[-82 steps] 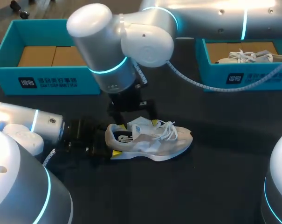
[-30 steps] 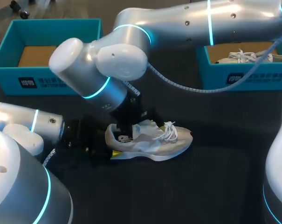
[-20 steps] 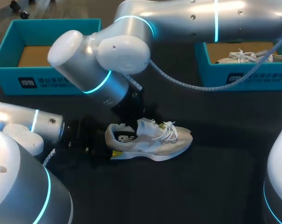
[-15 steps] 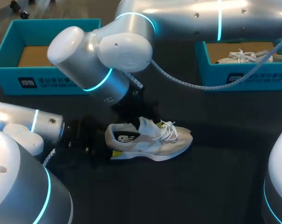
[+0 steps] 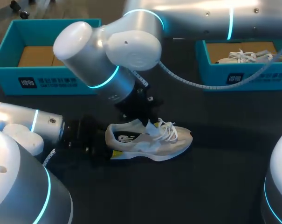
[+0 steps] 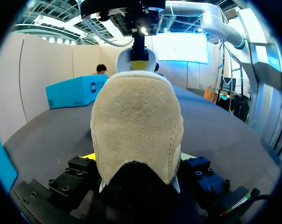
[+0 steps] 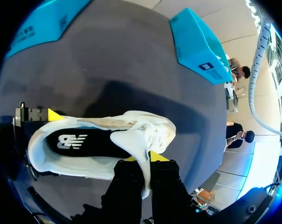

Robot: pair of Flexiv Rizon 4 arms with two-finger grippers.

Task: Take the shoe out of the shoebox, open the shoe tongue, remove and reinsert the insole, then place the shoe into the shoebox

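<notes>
A beige and white shoe (image 5: 154, 142) lies on its sole on the dark table, toe to the right. Its black insole (image 7: 80, 142) sits inside the opening. My left gripper (image 5: 108, 145) holds the heel (image 6: 136, 126) from both sides, its fingers set wide. My right gripper (image 7: 145, 161) comes down from above and is shut on the white tongue (image 7: 136, 140), which stands lifted over the laces (image 5: 168, 129). In the head view the right gripper (image 5: 150, 122) is partly hidden by its own wrist.
A teal shoebox (image 5: 47, 81) with brown card inside stands at the back left. A second teal box (image 5: 243, 77) at the back right holds another shoe (image 5: 245, 57). My right arm spans the table above the shoe.
My right gripper went from open to shut, pinching the tongue, and its wrist shifted slightly right. The tongue now stands up toward the laces. The left arm and the shoe stayed put.
</notes>
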